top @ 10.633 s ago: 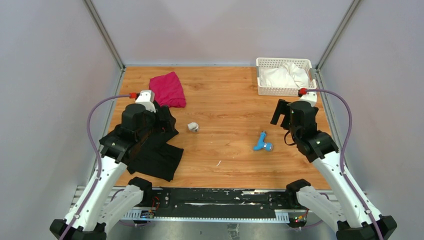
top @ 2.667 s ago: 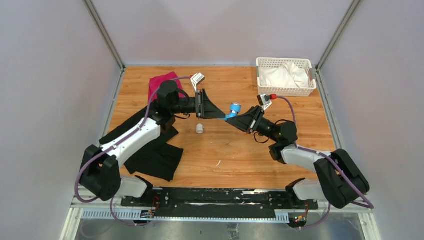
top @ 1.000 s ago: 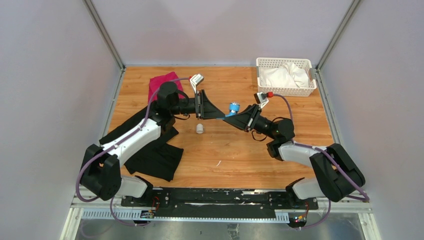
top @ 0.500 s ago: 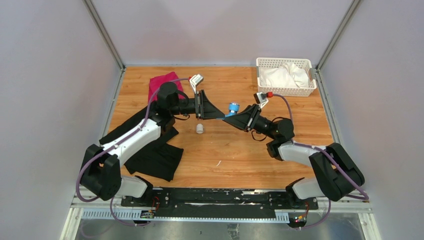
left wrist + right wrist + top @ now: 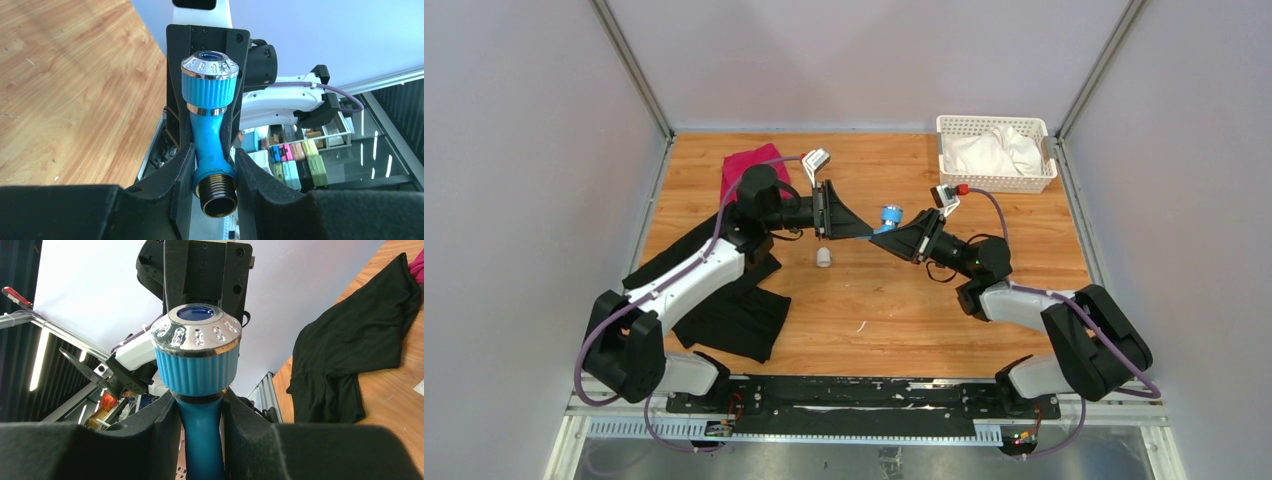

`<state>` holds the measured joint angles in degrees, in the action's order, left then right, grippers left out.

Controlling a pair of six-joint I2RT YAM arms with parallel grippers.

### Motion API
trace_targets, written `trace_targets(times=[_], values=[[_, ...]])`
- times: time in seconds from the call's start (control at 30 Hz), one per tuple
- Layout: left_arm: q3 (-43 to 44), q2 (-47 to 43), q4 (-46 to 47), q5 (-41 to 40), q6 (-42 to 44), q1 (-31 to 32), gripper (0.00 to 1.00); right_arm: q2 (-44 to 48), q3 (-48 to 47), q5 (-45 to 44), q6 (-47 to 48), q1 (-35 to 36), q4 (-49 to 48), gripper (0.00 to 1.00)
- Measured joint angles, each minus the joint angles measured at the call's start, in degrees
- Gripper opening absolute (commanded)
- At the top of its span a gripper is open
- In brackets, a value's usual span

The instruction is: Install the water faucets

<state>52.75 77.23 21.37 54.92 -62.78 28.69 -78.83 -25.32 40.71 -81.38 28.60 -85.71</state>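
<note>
The water faucet (image 5: 888, 217) is a bright blue tap with a silvery-topped ribbed knob, held in the air over the middle of the table between both arms. My left gripper (image 5: 865, 232) is shut on its threaded brass end (image 5: 216, 195), with the fingers (image 5: 175, 170) pressed on the blue collar. In the left wrist view the knob (image 5: 210, 75) points up. My right gripper (image 5: 200, 412) is closed round the faucet's blue neck (image 5: 200, 435) just under the knob (image 5: 196, 360). Both pads touch the neck.
A short white pipe fitting (image 5: 823, 257) stands on the wooden table below the left gripper. A pink cloth (image 5: 746, 172) lies at the back left and a black cloth (image 5: 734, 310) at the front left. A white basket (image 5: 943, 152) holding white cloth stands at the back right.
The right gripper's jaws have narrowed onto the faucet's neck. Both arms have moved in toward the middle, and the faucet has been lifted off the table.
</note>
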Motion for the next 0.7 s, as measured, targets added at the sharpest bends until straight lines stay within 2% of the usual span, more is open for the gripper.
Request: trace_targets(times=[0.1,0.17,0.2,0.23,0.27,0.3,0.33,0.37,0.4,0.47,0.57,0.63,0.7], values=[[-0.4,-0.5,0.0,-0.2,0.1,0.0,0.00,0.0,0.1,0.1,0.2,0.0,-0.1,0.00],[-0.8,-0.9,0.0,-0.2,0.2,-0.1,0.07,0.2,0.3,0.1,0.3,0.1,0.0,0.00],[-0.9,-0.9,0.0,-0.1,0.2,-0.1,0.18,0.4,0.5,0.1,0.5,0.2,0.0,0.00],[-1.0,-0.9,0.0,-0.1,0.2,0.0,0.35,0.8,0.9,0.0,0.7,0.2,0.1,0.00],[-1.1,-0.9,0.0,0.0,0.2,0.0,0.53,1.2,1.1,0.0,1.1,0.2,0.5,0.00],[-1.1,-0.9,0.0,0.1,0.2,0.0,0.76,1.3,1.2,0.0,1.2,0.3,0.5,0.00],[-1.1,-0.9,-0.1,0.2,0.3,0.0,0.83,1.7,1.3,0.0,1.6,0.3,1.0,0.00],[-1.1,-0.9,0.0,0.4,0.1,-0.2,0.96,2.4,1.4,-0.3,1.8,0.2,1.7,0.00],[-1.1,-0.9,-0.1,0.4,0.6,-0.4,0.99,2.8,1.4,-0.4,2.1,0.1,2.2,0.00],[-1.4,-0.9,-0.5,0.5,0.3,-1.1,1.00,5.6,1.4,-0.8,3.5,-0.3,6.1,0.00],[-1.8,-1.0,-0.8,0.8,-0.3,-2.8,1.00,11.8,1.4,-1.7,7.5,-1.1,15.9,0.00],[-2.0,-1.9,-2.1,0.7,-0.1,-4.9,1.00,19.2,1.4,-3.2,12.5,-1.9,28.6,0.00],[-1.4,-3.6,-8.2,-0.6,3.6,-6.9,1.00,25.4,0.0,-5.1,19.1,-2.1,41.6,0.00]])
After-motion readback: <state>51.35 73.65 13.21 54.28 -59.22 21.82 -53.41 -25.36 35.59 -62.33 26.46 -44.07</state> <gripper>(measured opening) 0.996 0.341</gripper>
